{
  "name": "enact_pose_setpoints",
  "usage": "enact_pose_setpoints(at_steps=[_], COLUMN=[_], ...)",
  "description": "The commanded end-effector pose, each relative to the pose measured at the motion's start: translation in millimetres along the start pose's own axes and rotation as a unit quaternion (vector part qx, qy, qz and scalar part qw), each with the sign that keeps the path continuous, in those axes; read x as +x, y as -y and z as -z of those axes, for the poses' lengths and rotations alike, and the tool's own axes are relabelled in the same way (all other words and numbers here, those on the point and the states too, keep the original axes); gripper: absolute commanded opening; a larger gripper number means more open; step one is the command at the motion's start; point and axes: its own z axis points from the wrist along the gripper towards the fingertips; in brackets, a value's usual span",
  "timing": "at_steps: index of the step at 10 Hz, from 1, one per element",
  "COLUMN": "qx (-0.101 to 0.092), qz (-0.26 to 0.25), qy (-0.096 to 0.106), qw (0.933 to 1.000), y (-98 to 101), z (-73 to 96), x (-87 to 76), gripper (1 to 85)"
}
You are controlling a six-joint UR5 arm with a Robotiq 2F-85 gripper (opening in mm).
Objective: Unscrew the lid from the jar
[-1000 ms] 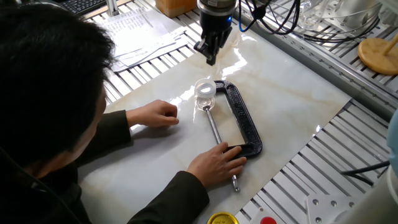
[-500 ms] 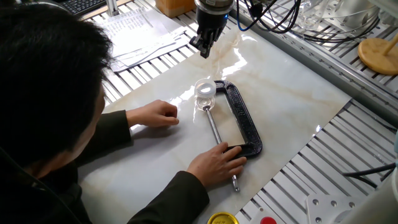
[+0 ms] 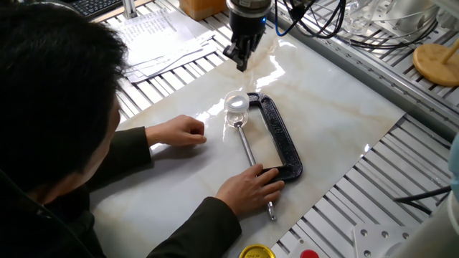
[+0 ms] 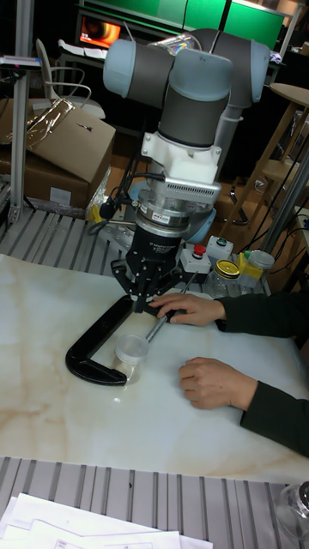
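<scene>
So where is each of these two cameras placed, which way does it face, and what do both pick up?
Fixed view: high behind the seated person, looking down the table at the jar in the black clamp; only the gripper shows.
Tall fixed view: raised above the opposite table edge, facing the whole arm, its gripper above the jar.
Shared: jar, clamp, gripper, both hands.

Black C-clamp on marble table; yellow lid.
</scene>
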Motion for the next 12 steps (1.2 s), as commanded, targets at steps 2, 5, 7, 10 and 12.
enact_pose_setpoints(at_steps=[2, 5, 7, 10, 12], qx=[-0.030, -0.017, -0.026, -0.036, -0.049], qz=[-0.058, -0.039, -0.032, -0.028, -0.012], qy=[-0.036, -0.020, -0.018, -0.002, 0.030], qw=[0.9972, 0.9989, 0.9990, 0.9990, 0.9983], y=[-16.1, -9.1, -13.3, -18.3, -24.9], z=[2.6, 1.8, 2.0, 2.1, 3.2], x=[18.1, 10.5, 9.4, 1.2, -15.3], gripper=[1.3, 1.3, 2.3, 8.3, 37.3])
